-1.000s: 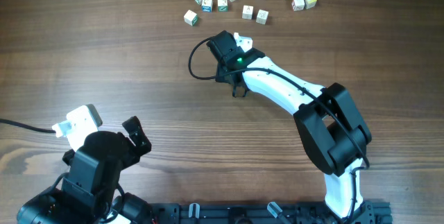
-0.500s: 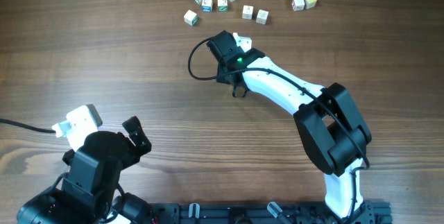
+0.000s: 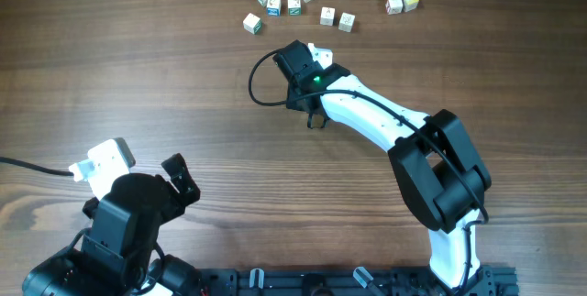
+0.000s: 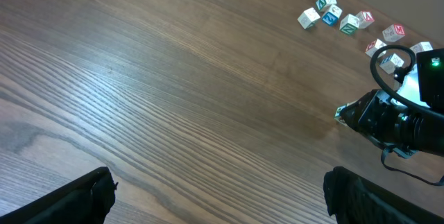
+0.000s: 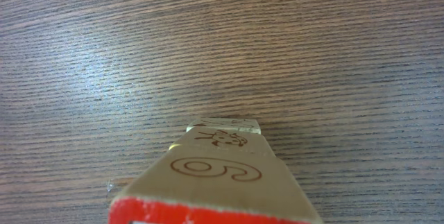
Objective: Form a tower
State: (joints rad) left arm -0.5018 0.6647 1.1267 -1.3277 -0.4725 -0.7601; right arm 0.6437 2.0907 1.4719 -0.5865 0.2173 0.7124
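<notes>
The tower point(image 5: 215, 175) fills the bottom of the right wrist view, seen from just above. Its top cube has a red-edged top face and a burnt "6" on its side. A lower cube point(image 5: 223, 135) with a ladybird drawing peeks out beneath. My right gripper point(image 3: 315, 120) hangs over this spot in the overhead view and hides the tower there. Its fingers do not show in the right wrist view, so its grip is unclear. My left gripper point(image 4: 222, 196) stands wide open over bare wood near the table's front left, with nothing between its fingers point(image 4: 90, 193).
Several loose letter cubes point(image 3: 321, 3) lie scattered at the back of the table, also seen as cubes point(image 4: 347, 19) at the left wrist view's top right. The right arm point(image 3: 385, 122) reaches across from the front right, with a black cable looped beside its wrist.
In the overhead view the right gripper's fingers have drawn slightly closer together. Both arms and the loose cubes stay where they were.
</notes>
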